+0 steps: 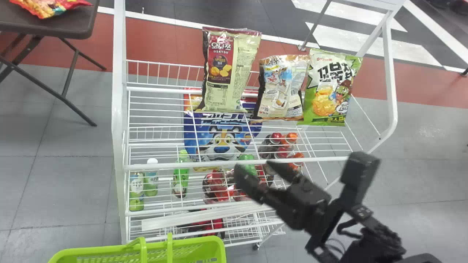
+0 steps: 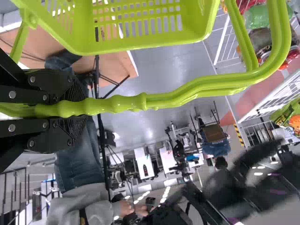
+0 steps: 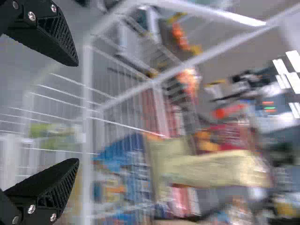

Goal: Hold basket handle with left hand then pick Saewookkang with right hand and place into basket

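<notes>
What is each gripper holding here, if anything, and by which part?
The left gripper holds the green basket by the ridged grip of its handle; the right gripper is open and holds nothing.

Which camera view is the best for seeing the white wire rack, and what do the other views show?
The head view: it shows several shelves of the white wire rack and three snack bags. The left wrist view shows parts beyond the basket handle; the right wrist view shows bars and frame beyond the right gripper.

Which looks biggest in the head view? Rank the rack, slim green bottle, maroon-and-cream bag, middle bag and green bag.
1. Rack
2. Maroon-and-cream bag
3. Green bag
4. Middle bag
5. Slim green bottle
</notes>
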### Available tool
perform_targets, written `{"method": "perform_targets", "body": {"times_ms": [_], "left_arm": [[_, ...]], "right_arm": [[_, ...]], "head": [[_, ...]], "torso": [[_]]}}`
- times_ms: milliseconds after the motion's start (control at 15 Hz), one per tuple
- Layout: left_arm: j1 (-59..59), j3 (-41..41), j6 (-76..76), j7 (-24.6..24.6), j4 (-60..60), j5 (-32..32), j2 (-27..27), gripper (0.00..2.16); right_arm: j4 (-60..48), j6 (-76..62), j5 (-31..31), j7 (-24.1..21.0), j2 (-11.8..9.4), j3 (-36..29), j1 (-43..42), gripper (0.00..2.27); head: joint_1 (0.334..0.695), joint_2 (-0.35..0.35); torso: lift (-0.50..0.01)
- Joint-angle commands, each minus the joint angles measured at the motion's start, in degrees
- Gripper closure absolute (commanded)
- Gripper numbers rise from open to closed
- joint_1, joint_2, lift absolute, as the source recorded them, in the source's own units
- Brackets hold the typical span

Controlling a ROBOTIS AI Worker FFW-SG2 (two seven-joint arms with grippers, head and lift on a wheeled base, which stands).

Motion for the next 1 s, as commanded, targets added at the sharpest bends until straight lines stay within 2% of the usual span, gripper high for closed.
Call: {"method": "perform_targets", "body": {"times_ms": [0, 200, 533, 933], "left_arm": [[0.0, 0.1, -0.3, 0.2, 0.2, -0.1, -0.1, 1.77], [0.0, 0.3, -1.4, 0.0, 1.1, 0.1, -0.1, 1.77], [-0.1, 0.4, -4.2, -0.6, 2.7, 0.6, -0.3, 1.77], [0.4, 1.0, -4.2, -1.2, 2.9, 1.1, -0.3, 1.77]], "right_arm": [[3.1, -13.9, 1.8, -1.0, 0.4, -0.1, 0.7, 0.08], [6.1, -24.0, 9.0, -4.5, 0.5, 3.1, 2.7, 0.08], [7.0, -25.5, 18.4, -10.5, 1.0, 11.3, 4.4, 0.09], [6.5, -25.7, 18.7, -10.6, 1.2, 11.7, 5.1, 0.09]], "head": [[0.695, -0.350], [0.695, -0.350], [0.695, -0.350], [0.695, -0.350]], "torso": [[-0.019], [-0.019], [-0.019], [-0.019]]}}
